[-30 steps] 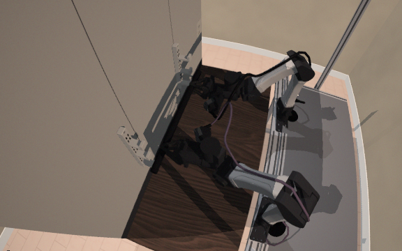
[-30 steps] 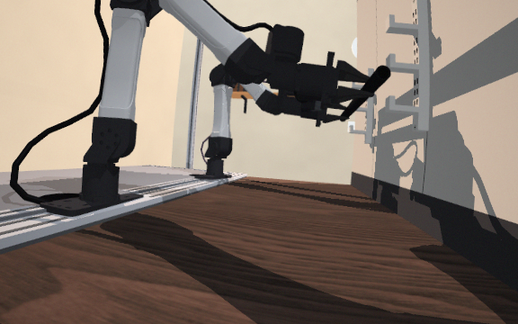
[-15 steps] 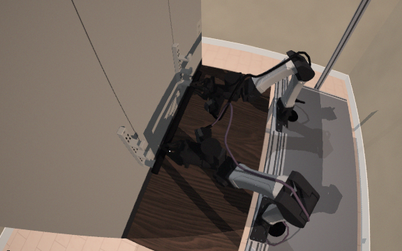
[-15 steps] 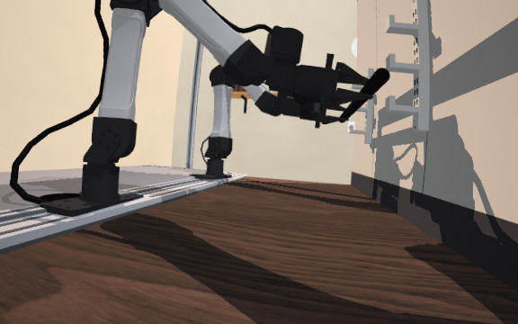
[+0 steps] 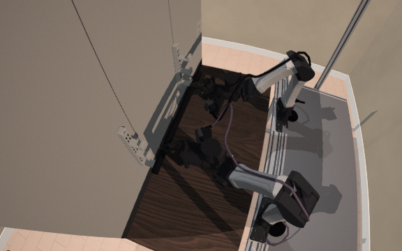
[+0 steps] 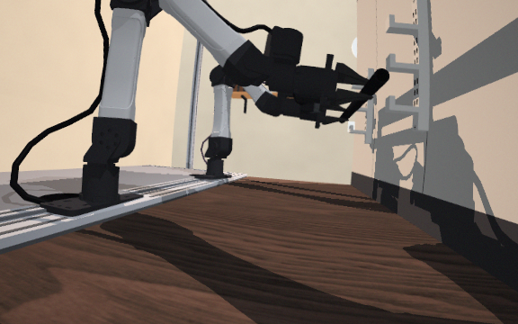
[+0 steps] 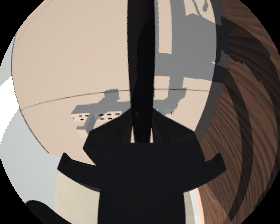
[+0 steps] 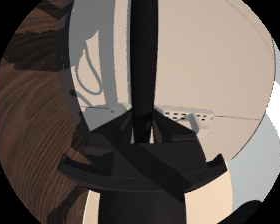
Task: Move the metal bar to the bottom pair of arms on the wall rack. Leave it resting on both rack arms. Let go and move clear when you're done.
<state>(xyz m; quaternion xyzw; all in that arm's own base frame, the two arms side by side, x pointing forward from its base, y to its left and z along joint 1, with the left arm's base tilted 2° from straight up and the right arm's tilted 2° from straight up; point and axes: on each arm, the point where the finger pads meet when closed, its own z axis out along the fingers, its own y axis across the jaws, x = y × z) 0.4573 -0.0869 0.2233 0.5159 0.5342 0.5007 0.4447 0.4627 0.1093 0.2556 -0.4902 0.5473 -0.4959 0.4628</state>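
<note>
The black metal bar (image 5: 157, 166) (image 6: 359, 102) (image 7: 141, 55) (image 8: 144, 55) is held off the wall, in front of the rack. My left gripper (image 5: 163, 148) (image 6: 345, 115) (image 7: 141, 112) is shut on it towards one end, at the far side in the exterior view. My right gripper (image 5: 193, 86) (image 6: 369, 89) (image 8: 142, 112) is shut on it towards the other end. In the exterior view the bar appears higher than the bottom rack arms, the near one (image 6: 402, 107) and the far one (image 6: 358, 130). No contact with either shows; the exact gap is unclear.
The near rack upright (image 6: 424, 81) also carries a middle arm (image 6: 403, 66) and a top arm (image 6: 403, 27), above the bottom one. The far upright (image 6: 370, 118) stands further along the wall. A dark wood surface (image 5: 187, 209) (image 6: 286, 225) lies below the grippers.
</note>
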